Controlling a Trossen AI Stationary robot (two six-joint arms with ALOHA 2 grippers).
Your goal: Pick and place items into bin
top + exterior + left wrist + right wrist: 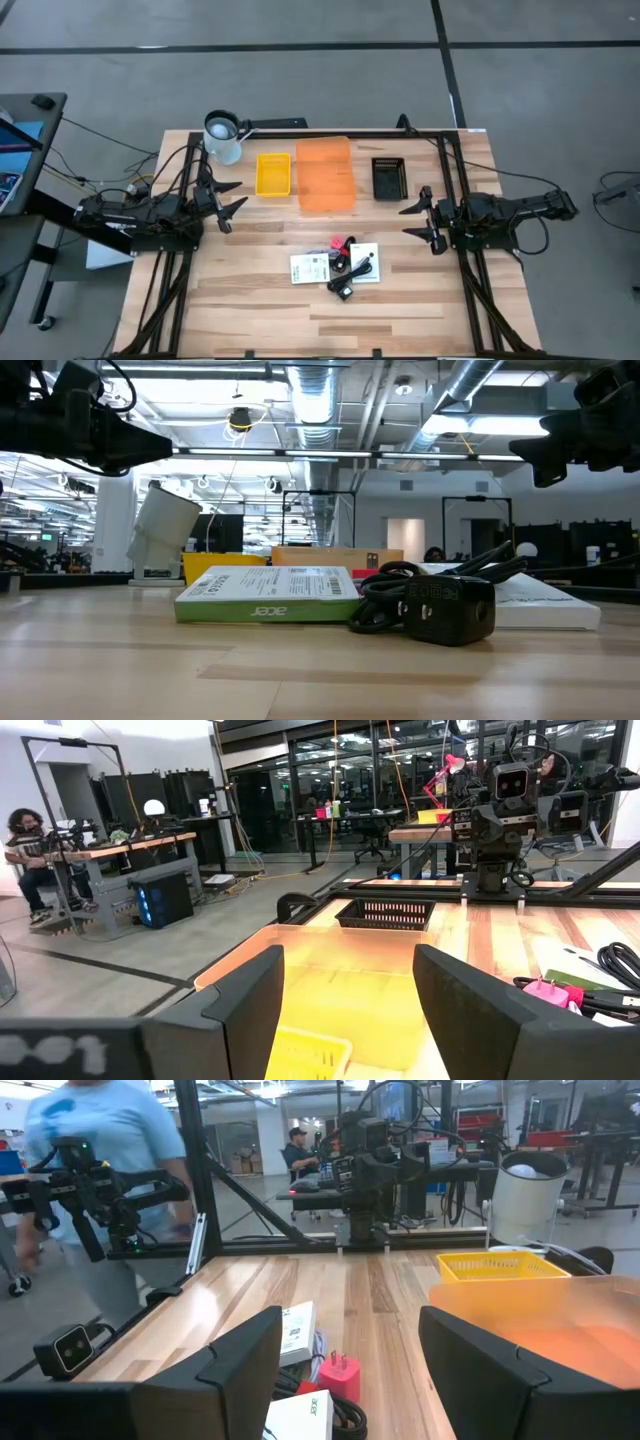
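The left gripper [228,201] is held at nine o'clock above the table, its fingers spread and empty. At eleven o'clock stand a pale cylindrical cup [222,137] and a small yellow plastic basket [273,174]; at twelve o'clock sits the translucent orange plastic bin [325,173], with nothing visible inside it. A black mesh tray [388,178] lies at one o'clock. The items are clustered at six o'clock: a white printed box [309,268], a black adapter with coiled cable [343,279], a red-pink plug piece [337,245] and what appears to be a second white box [364,260]. The right gripper [421,218] waits at three o'clock, likewise spread and empty. No item has been picked; a descent onto the cluster is judged to be required next. The surface is pale wooden slats [250,300]. Beyond it, a workshop with benches and seated persons is seen.
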